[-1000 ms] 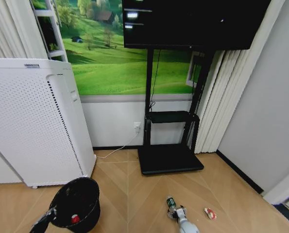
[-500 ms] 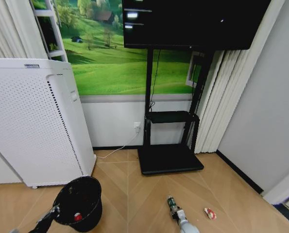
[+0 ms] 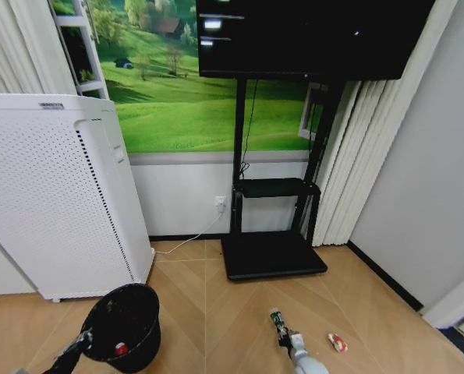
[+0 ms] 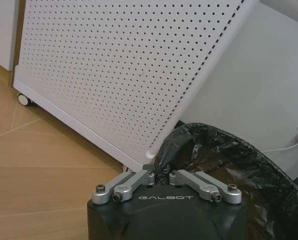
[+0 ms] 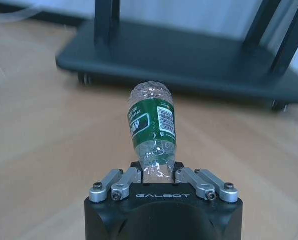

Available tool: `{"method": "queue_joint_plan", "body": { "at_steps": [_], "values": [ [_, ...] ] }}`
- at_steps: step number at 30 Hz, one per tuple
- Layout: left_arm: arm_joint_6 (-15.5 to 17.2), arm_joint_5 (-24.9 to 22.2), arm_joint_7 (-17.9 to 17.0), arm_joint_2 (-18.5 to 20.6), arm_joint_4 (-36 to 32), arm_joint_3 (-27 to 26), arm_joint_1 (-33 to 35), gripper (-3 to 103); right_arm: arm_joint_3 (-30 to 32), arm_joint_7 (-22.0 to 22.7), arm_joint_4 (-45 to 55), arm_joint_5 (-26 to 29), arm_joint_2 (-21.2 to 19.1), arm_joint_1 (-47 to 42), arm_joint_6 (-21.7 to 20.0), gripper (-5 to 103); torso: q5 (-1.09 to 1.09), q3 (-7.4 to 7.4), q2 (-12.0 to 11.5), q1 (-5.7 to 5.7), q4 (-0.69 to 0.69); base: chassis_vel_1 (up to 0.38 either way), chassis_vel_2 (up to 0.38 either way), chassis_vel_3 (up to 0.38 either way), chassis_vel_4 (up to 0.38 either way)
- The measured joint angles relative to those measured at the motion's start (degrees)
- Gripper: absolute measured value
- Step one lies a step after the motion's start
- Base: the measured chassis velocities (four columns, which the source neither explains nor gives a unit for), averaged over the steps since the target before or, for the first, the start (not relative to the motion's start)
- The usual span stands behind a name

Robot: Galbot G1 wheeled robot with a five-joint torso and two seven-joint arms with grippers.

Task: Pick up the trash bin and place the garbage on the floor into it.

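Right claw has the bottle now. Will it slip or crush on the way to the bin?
The clear bottle looks empty, so probably light. Its thin plastic may dent where the right claw pinches one end. Held there, the smooth round body could pivot or slip on the way to the trash bin.

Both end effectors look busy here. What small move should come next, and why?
Probably carry the bottle across toward the trash bin. The right end effector is shut on the bottle, the left end effector grips the bin's rim, and a red can already lies inside, while the wrapper waits on the floor.
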Motion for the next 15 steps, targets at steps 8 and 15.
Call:
{"method": "queue_joint_plan", "body": {
  "at_steps": [8,15],
  "values": [
    [-1.26,2.67,-1.23,2.7,2.69,6.19,-3.49,7,3.77,-4.08,19.18,1.22,-4.24,-8.07,6.76,25,-0.03,0.0,0.0,0.0,0.0,0.0,0.0,0.0,0.0],
    [-3.49,9.09,0.28,5.32,6.45,18.92,-9.82,7,3.63,-6.84,32.95,1.71,-6.51,-11.6,9.22,25,0.0,0.0,0.0,0.0,-0.01,0.0,0.0,0.0,0.0]
  ]
}}
